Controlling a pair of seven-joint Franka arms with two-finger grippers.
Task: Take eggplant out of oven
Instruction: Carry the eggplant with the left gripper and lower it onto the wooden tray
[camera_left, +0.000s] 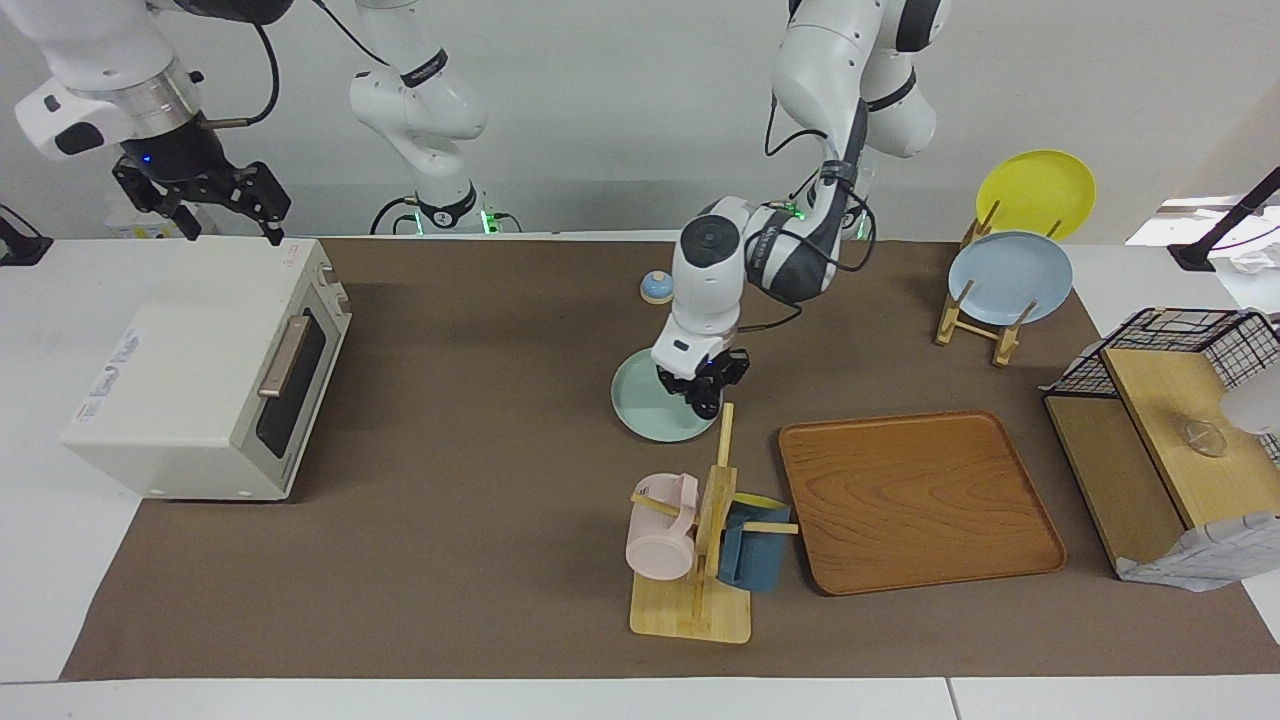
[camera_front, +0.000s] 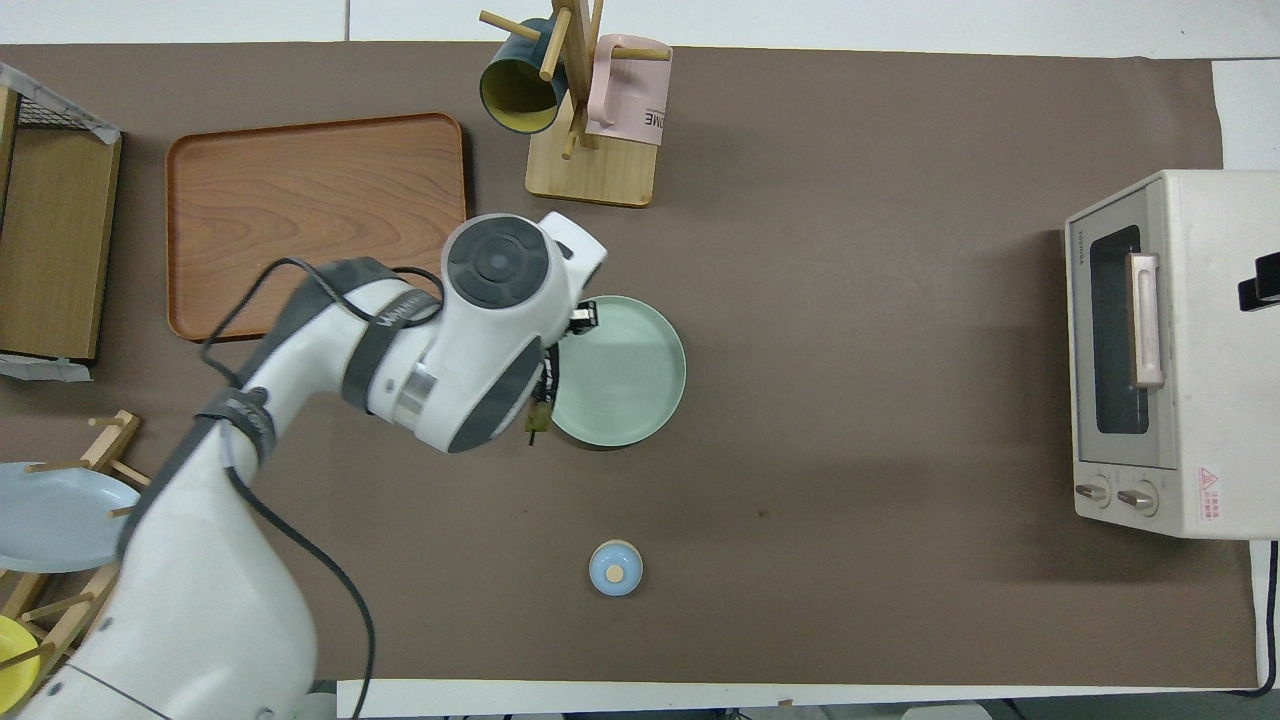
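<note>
Eggplant (camera_left: 706, 402) is mostly hidden from you. In the facing view, just right of centre, it is only a small dark lump between the fingertips of your left gripper (camera_left: 708, 392). In the overhead view, the left arm's white wrist covers nearly all of it. A thin dark sliver and a brownish-green stem tip (camera_front: 538, 415) poke out below the wrist, left of centre. The left gripper's fingers look pressed in on that dark lump, pinching it. Gripper and eggplant are low over the rim of the mint-green plate (camera_left: 640, 400), on the side toward the left arm's end. You cannot tell whether the eggplant touches the rim. The visible part of the plate is bare.

Your right gripper (camera_left: 200, 200) is in the upper left of the facing view, raised above the oven (camera_left: 190, 370), with its fingers spread apart. In the overhead view it is cut off by the right edge, and only a black scrap shows there.

The oven sits at the left of the facing view with its door closed. Its tan handle (camera_left: 283, 355) crosses the dark glass, which hides the inside.
</note>
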